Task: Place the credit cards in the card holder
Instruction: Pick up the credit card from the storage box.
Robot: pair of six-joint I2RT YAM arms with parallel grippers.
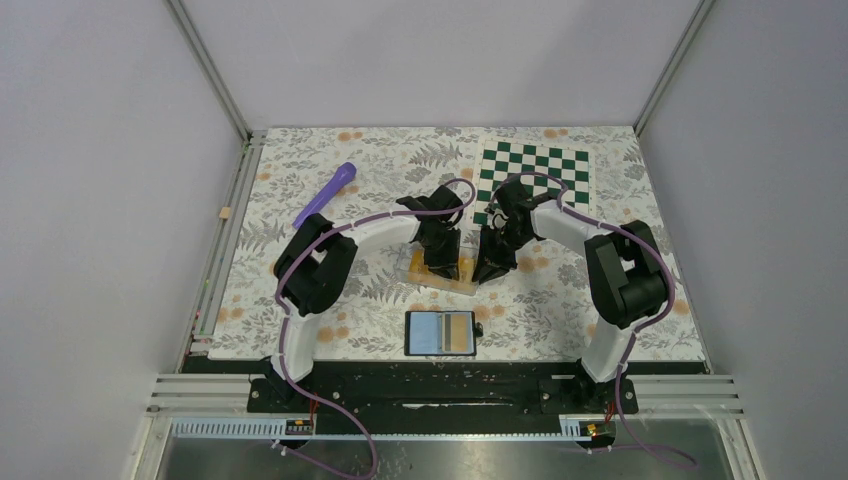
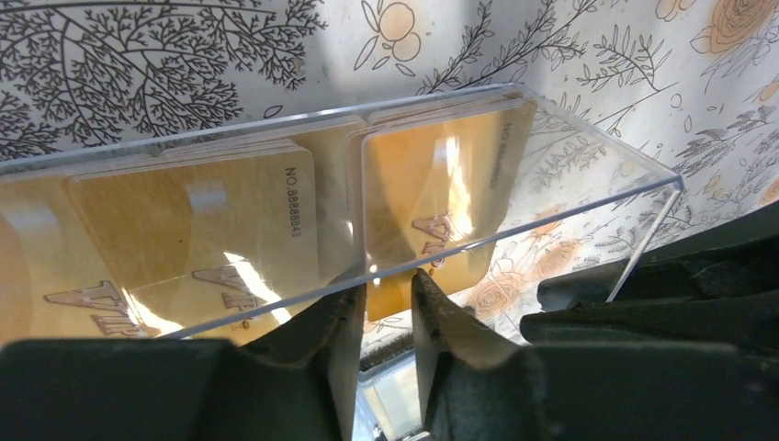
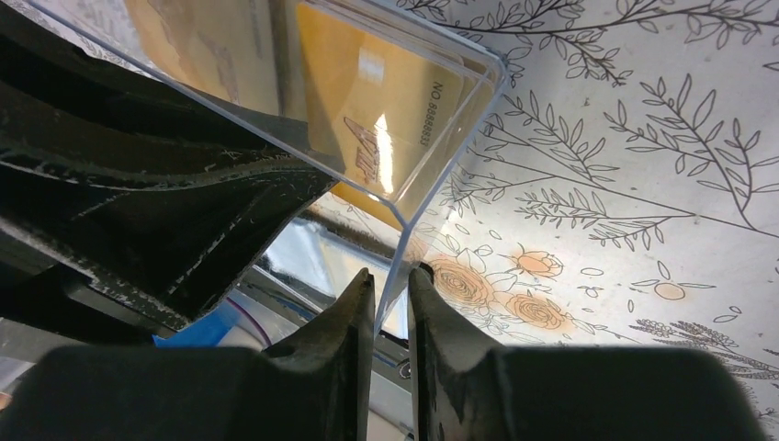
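1. My left gripper (image 2: 388,292): jaws stand narrowly apart at the near wall of the box (image 2: 588,165). The lower edge of one of the cards (image 2: 441,184) shows in the gap. I cannot tell whether they pinch it.
2. My right gripper (image 3: 392,287): jaws are drawn in on the box's end wall near its corner, one finger on each side, and grip it.
3. Cards: orange-yellow, leaning inside the clear box in two groups side by side. In the left wrist view one group is at centre and the other at left.
4. Top view: both grippers meet over the box at frame centre, the left near its middle and the right at its right end.
5. Card holder (image 1: 441,333): lies open and flat below centre, apart from the box.
6. Surroundings: a chequered mat (image 1: 535,170) lies at upper right and a purple tool (image 1: 325,195) at upper left, both on the floral cloth (image 1: 300,300).
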